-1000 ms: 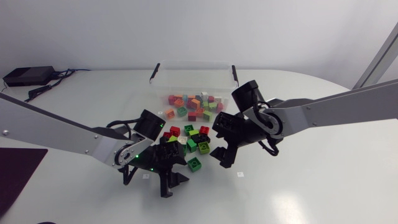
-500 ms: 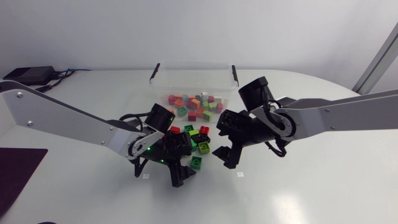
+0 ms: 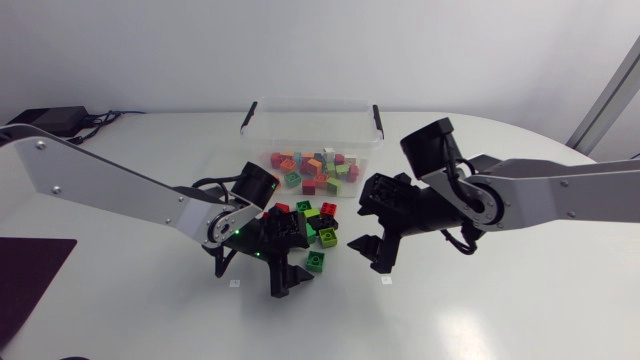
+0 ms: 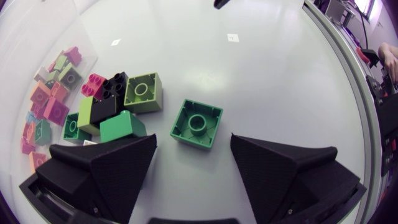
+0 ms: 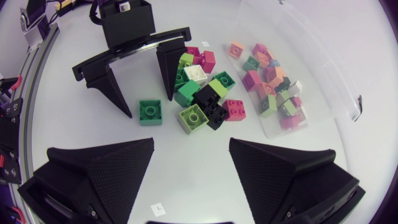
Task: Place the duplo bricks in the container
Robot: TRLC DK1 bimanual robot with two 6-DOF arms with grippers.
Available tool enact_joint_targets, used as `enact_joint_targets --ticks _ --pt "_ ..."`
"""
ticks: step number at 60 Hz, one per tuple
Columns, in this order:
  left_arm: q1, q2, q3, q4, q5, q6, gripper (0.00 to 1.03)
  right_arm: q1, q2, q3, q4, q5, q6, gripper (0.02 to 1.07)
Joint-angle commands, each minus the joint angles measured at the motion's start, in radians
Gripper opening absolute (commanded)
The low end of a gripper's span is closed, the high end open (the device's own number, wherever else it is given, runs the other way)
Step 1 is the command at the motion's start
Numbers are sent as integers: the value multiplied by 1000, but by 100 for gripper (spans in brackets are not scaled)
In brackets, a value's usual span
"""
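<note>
Loose duplo bricks lie in a pile point(image 3: 310, 225) in front of the clear plastic container point(image 3: 312, 122), which holds several more bricks point(image 3: 312, 170). A single dark green brick point(image 3: 316, 262) point(image 4: 197, 124) point(image 5: 150, 112) lies apart, on the near side of the pile. My left gripper point(image 3: 298, 256) point(image 4: 193, 145) point(image 5: 144, 87) is open, low over the table, with that green brick just ahead between its fingertips and untouched. To the right of the pile my right gripper point(image 3: 368, 228) point(image 5: 191, 148) is open and holds nothing. Ahead of it lie a light green brick point(image 5: 193, 117) and a black one point(image 5: 211, 106).
The container's point(image 5: 314, 59) lid handles stand up at its two back corners. Small white markers point(image 3: 386, 280) are stuck to the table near the grippers. A black power brick with cables point(image 3: 45, 122) sits far back left, and a dark mat point(image 3: 25, 275) lies at the left edge.
My left gripper has swung in from the left toward the pile and opened wider, its fingers now flanking the lone green brick. The right gripper has drifted a little to the right.
</note>
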Motion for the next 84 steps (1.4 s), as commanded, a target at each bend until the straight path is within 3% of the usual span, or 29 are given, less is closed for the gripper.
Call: enact_joint_targets --ticks 1,16,33,38,46,50,59,67,75,84 --pt "8 31 49 -54 7 75 83 -16 -27 -22 -13 -20 -29 90" --pt "-10 36 201 -319 -26 212 83 -46 -53 -51 -21 -50 -50 90" --pt "-53 77 307 -401 -103 244 83 -85 -71 -74 -21 -78 -70 90" --pt "-71 88 329 -436 -109 258 74 -99 -79 -79 -22 -86 -81 90" --pt "-96 105 344 -482 -134 288 73 -128 -83 -83 -34 -104 -105 90" --pt "-107 113 349 -493 -149 298 65 -137 -86 -85 -36 -107 -112 90" --pt "-117 114 355 -516 -163 296 65 -148 -93 -86 -41 -116 -122 90" --pt "-113 93 346 -533 -164 296 53 -148 -93 -88 -41 -116 -125 90" --pt "-116 54 315 -543 -164 294 30 -148 -94 -88 -39 -116 -125 90" --pt "-119 16 280 -550 -163 294 29 -148 -93 -88 -39 -116 -125 90"
